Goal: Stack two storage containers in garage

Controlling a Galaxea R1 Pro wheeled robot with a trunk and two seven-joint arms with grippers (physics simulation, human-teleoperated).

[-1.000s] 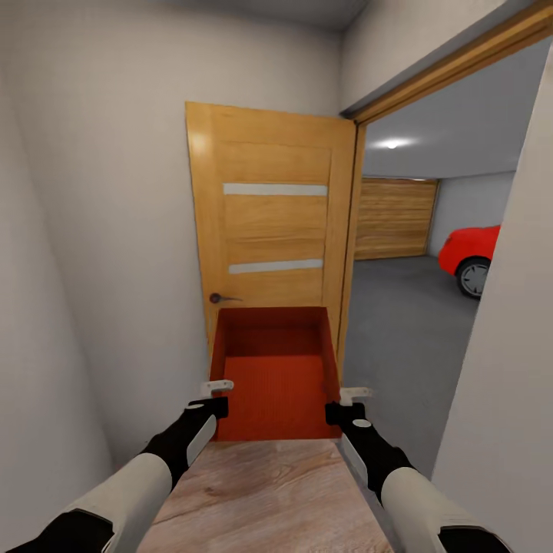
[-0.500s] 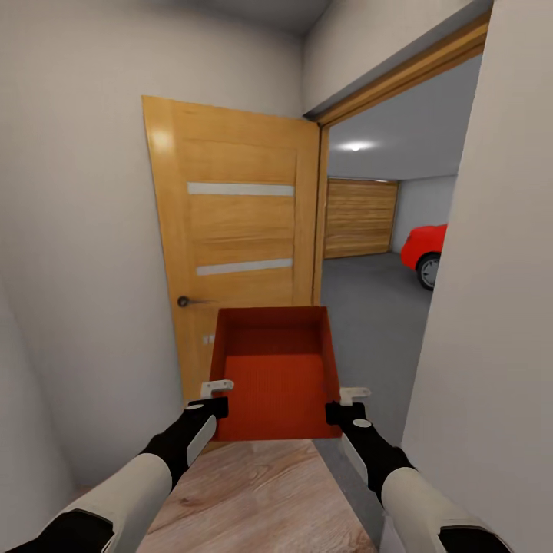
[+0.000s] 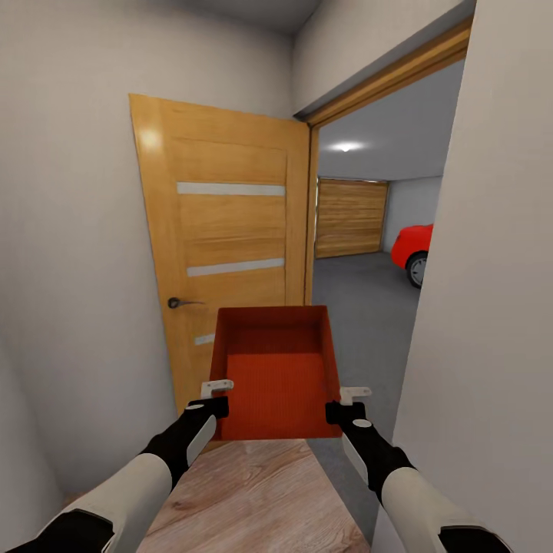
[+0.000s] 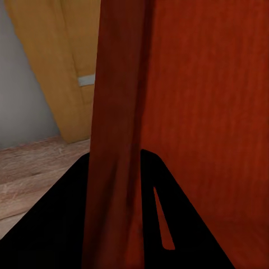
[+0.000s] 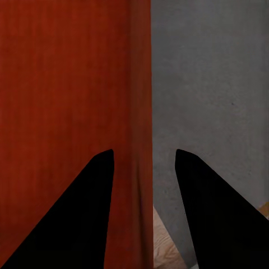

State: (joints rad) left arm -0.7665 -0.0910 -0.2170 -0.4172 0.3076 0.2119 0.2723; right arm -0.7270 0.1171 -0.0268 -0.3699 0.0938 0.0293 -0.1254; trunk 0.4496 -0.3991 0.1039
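Step in hand: bin (image 3: 276, 372) carried toward garage, held in front of trunk at doorway threshold. Left gripper (image 3: 216, 393) pinched on bin's left wall; right gripper (image 3: 347, 401) pinched on right wall, one finger either side. Open door (image 3: 223, 246) just left; garage floor (image 3: 361, 307) and car (image 3: 411, 250) seen through opening. Next judged: turn right, pass through doorway clear of frame (image 3: 311, 223), then bin set down.

Red-orange container (image 4: 185, 101) wall between dark fingers (image 4: 50, 218) — wooden door (image 4: 61, 61) beyond
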